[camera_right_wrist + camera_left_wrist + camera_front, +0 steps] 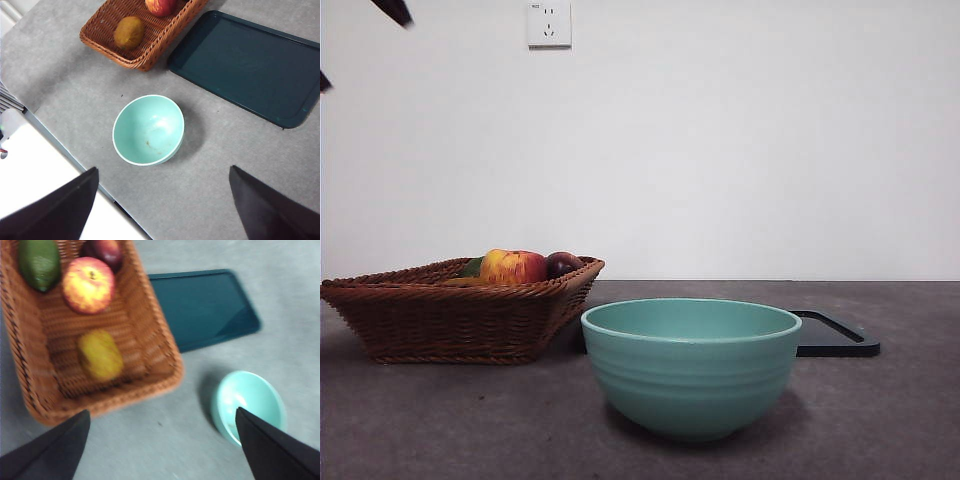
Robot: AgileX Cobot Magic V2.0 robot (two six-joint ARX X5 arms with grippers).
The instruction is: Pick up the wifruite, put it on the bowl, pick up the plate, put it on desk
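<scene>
Looking level, front view: teal bowl [691,366] stands empty-looking on the desk [440,420]; wicker basket [455,320] beside it holds an apple [515,266] and a dark fruit [563,263]; the wifruite is barely visible here
Left wrist view: left gripper [162,440] hangs above the basket's near end, jaws spread apart; wifruite [100,355] lies in the basket, long axis along the basket's length, just ahead of the jaws
Right wrist view: right gripper [162,200] hovers short of the bowl, jaws apart; dark tray [245,67] beside the basket; wifruite farther off, so the left arm looks nearer
</scene>
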